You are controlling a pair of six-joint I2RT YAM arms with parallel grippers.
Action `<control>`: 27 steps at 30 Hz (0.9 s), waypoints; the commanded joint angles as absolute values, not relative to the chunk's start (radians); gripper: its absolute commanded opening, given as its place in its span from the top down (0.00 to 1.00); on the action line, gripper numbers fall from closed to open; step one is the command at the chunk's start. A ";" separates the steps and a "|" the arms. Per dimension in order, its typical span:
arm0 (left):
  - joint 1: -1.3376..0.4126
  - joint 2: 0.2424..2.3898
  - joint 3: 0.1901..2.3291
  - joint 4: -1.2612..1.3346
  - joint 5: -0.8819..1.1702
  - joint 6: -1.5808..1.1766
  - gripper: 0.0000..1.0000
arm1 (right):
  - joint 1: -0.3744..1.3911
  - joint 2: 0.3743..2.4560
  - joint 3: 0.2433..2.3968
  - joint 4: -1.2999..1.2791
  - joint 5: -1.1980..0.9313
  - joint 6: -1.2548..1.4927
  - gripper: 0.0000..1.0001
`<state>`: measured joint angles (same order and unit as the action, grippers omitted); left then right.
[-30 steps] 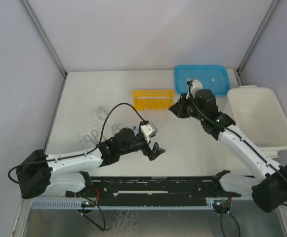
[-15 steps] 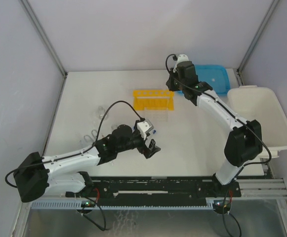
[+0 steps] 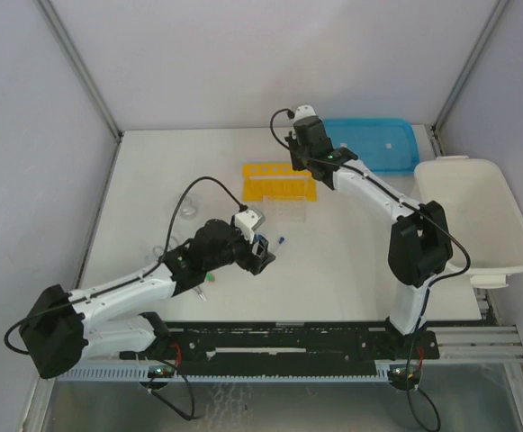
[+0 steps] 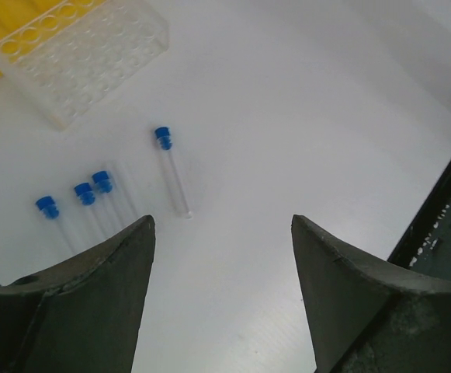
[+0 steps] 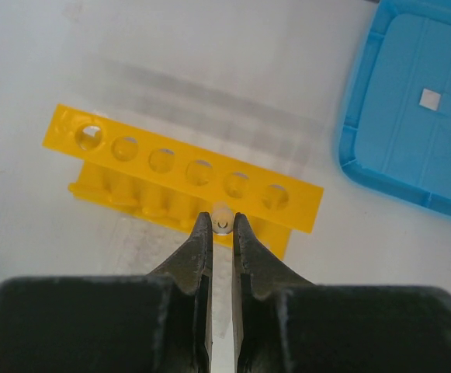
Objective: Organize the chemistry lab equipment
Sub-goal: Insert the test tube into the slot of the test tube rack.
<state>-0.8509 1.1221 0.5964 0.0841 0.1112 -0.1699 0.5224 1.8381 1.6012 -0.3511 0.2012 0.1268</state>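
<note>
Has swung the right hand (image 5: 222, 224) across toward 9 o'clock, from beside the blue lid (image 5: 411, 101) to right over the yellow tube rack (image 5: 180, 165). Keeps it clenched on what looks like a small clear tube (image 5: 223, 218), seen end-on, poised above the rack's near edge between two of the holes and not yet seated. Has pulled the left hand (image 4: 221, 221) back toward 10 o'clock and narrowed it a little, yet leaves it released, nothing between the jaws, low over the counter (image 4: 310, 116). Finds four blue-capped tubes (image 4: 171, 171) lying flat just ahead at 11 o'clock, with a clear rack (image 4: 78, 62) beyond them. Means, probably: one tube about to go into the yellow rack, next pickup being lined up, most of the sorting left.
</note>
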 commanded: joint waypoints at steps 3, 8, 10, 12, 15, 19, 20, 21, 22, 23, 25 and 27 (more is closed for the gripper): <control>-0.839 0.988 0.569 0.105 -0.046 -0.197 0.24 | 0.551 1.848 1.619 -0.339 0.268 0.098 1.00; -0.831 0.939 0.539 0.080 -0.093 -0.201 0.22 | 0.553 1.853 1.604 -0.336 0.281 0.108 1.00; -0.829 0.942 0.538 0.070 -0.099 -0.202 0.22 | 0.555 1.857 1.603 -0.344 0.295 0.116 1.00; -0.828 0.948 0.536 0.065 -0.107 -0.207 0.22 | 0.556 1.857 1.594 -0.348 0.309 0.125 1.00; -0.827 0.969 0.534 0.069 -0.108 -0.211 0.22 | 0.557 1.853 1.576 -0.349 0.326 0.130 1.00; -0.827 0.994 0.538 0.067 -0.097 -0.212 0.21 | 0.557 1.848 1.554 -0.344 0.322 0.135 1.00; -0.827 1.000 0.538 0.065 -0.095 -0.213 0.21 | 0.557 1.850 1.550 -0.340 0.318 0.136 1.00; -0.827 1.003 0.539 0.065 -0.092 -0.213 0.21 | 0.558 1.851 1.549 -0.339 0.314 0.138 1.00; -0.827 1.004 0.539 0.065 -0.090 -0.215 0.21 | 0.557 1.852 1.547 -0.339 0.311 0.141 1.00; -0.827 1.003 0.538 0.064 -0.088 -0.215 0.22 | 0.557 1.853 1.544 -0.337 0.310 0.143 1.00; -0.827 1.001 0.537 0.064 -0.089 -0.215 0.21 | 0.559 1.849 1.537 -0.329 0.305 0.144 1.00; -0.827 1.002 0.536 0.064 -0.090 -0.216 0.21 | 0.559 1.846 1.533 -0.325 0.301 0.145 1.00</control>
